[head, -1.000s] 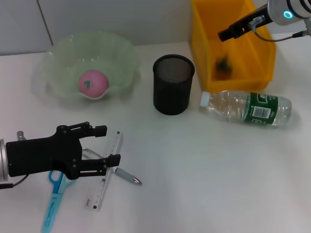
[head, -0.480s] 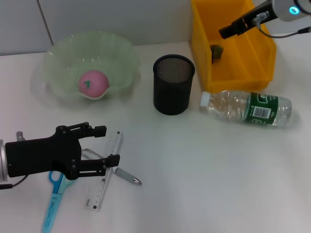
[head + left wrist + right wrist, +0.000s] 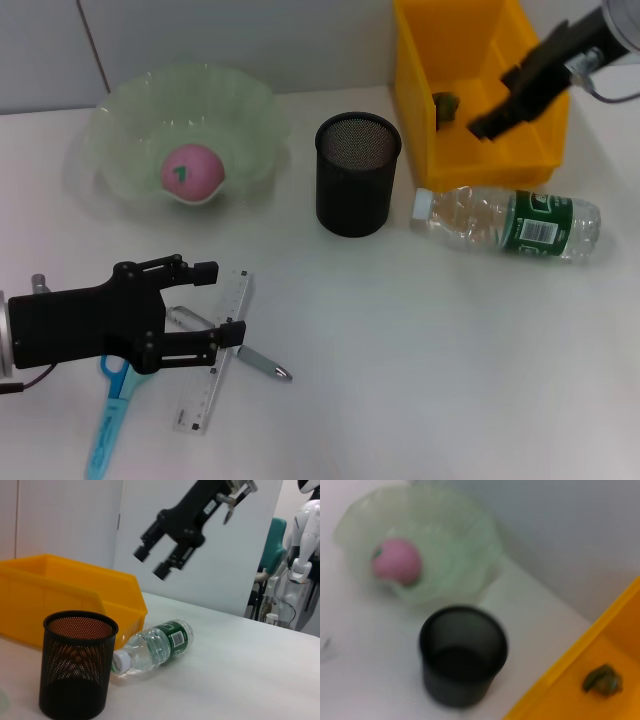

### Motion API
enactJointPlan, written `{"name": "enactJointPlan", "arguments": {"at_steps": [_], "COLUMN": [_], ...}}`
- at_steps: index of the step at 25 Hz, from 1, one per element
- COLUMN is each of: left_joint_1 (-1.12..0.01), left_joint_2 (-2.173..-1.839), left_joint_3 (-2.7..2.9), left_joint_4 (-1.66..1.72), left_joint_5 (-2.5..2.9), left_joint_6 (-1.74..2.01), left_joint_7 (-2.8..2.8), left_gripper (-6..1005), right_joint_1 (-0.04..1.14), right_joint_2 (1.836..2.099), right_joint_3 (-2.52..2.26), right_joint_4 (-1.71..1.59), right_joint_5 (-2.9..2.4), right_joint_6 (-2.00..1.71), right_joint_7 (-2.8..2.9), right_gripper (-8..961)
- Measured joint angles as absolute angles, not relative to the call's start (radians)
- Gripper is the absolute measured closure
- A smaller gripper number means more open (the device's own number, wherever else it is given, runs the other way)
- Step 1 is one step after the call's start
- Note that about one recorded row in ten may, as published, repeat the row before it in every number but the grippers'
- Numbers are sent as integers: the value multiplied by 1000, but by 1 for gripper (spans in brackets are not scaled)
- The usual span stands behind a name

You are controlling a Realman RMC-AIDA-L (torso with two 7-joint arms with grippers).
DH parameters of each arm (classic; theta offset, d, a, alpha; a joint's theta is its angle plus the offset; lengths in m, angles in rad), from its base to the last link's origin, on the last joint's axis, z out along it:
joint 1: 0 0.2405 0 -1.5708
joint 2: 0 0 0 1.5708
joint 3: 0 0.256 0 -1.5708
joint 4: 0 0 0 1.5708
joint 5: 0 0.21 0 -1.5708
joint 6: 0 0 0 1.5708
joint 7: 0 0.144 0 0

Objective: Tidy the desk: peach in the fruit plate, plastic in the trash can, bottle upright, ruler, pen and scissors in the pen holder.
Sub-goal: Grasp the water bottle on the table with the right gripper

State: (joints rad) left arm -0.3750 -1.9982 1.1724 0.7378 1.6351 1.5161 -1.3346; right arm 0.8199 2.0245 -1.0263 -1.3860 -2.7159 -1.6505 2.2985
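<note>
The right gripper (image 3: 492, 113) hangs with its fingers apart and empty above the yellow trash can (image 3: 420, 120) at the desk's far right corner, where a dark crumpled plastic scrap (image 3: 446, 105) lies inside. The left gripper (image 3: 222, 300), also spread and empty, sits near the desk's front left corner over the clear ruler (image 3: 212, 372), grey pen (image 3: 258, 362) and blue scissors (image 3: 108, 420). The water bottle (image 3: 510, 222) lies on its side beside the trash can, the black mesh pen holder (image 3: 357, 175) stands mid-desk, and the peach (image 3: 192, 171) rests in the green fruit plate (image 3: 130, 115) toward the far left edge.

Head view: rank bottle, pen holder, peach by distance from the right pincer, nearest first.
From the right pincer, above the yellow bin:
1. Bottle, lying on its side just in front of the bin.
2. Pen holder, mid-desk, toward the robot's left.
3. Peach, in the fruit plate on the far left.
</note>
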Motion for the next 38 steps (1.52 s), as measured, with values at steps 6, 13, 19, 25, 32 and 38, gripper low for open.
{"name": "enactJointPlan", "arguments": {"at_steps": [6, 13, 19, 25, 32, 38], "left_joint_1": [-374, -376, -380, -381, -380, -381], "left_joint_2": [-1998, -2005, -2005, -2006, -2009, -2010], "left_joint_3": [1169, 1156, 1145, 1146, 1146, 1146], "left_joint_4": [738, 738, 739, 737, 739, 738], "left_joint_5": [1635, 1635, 1635, 1628, 1627, 1627], "left_joint_6": [1523, 1527, 1531, 1531, 1531, 1535], "left_joint_7": [-1348, -1354, -1372, -1374, -1387, -1389], "left_gripper": [232, 235, 237, 240, 242, 245], "right_joint_1": [883, 897, 887, 885, 888, 893], "right_joint_2": [2021, 2024, 2023, 2024, 2021, 2023], "right_joint_3": [-1044, -1100, -1167, -1206, -1245, -1264], "right_joint_4": [-1298, -1157, -1090, -1027, -934, -885], "right_joint_5": [-2881, -2917, -2918, -2920, -2921, -2921], "right_joint_6": [-1727, -1690, -1601, -1540, -1448, -1392], "right_joint_7": [2250, 2178, 2170, 2162, 2162, 2161], "right_gripper": [213, 212, 212, 212, 211, 211]}}
